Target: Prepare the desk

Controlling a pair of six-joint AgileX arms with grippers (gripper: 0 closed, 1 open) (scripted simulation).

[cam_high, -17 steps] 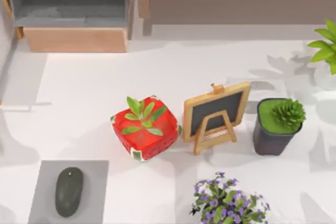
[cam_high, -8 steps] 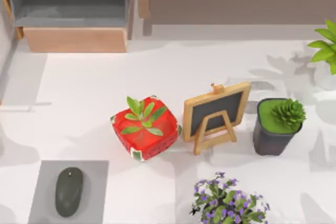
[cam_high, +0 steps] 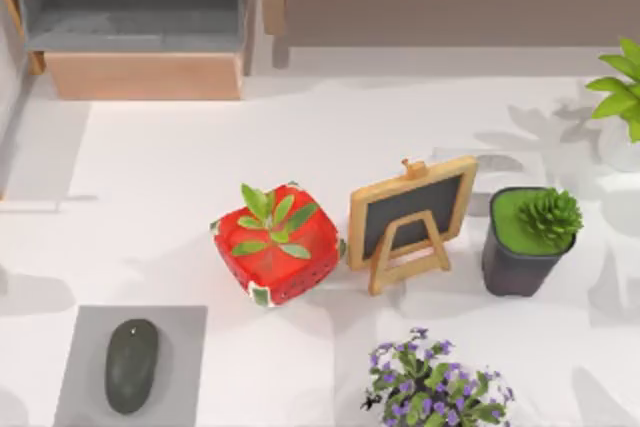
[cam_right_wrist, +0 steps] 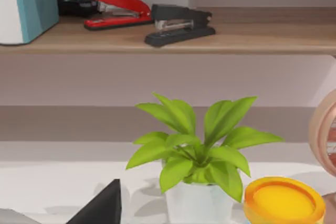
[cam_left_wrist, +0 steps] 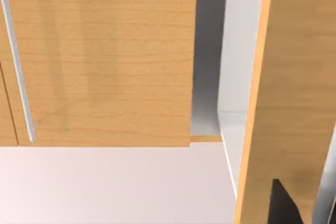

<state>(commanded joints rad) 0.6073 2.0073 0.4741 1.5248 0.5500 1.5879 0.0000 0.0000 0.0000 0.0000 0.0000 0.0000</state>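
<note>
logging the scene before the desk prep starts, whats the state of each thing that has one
drawer: pulled open, nothing seen inside
mouse: lying on the grey mat
chalkboard: upright on its easel, blank
red pot: upright on the desk
dark pot: upright
red stapler: closed, on the shelf
black stapler: closed

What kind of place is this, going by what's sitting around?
Most likely a home office or study. A mouse lies on a grey mat on the white desk, a red stapler and a black stapler sit on a wooden shelf, and potted plants stand around a small chalkboard.
</note>
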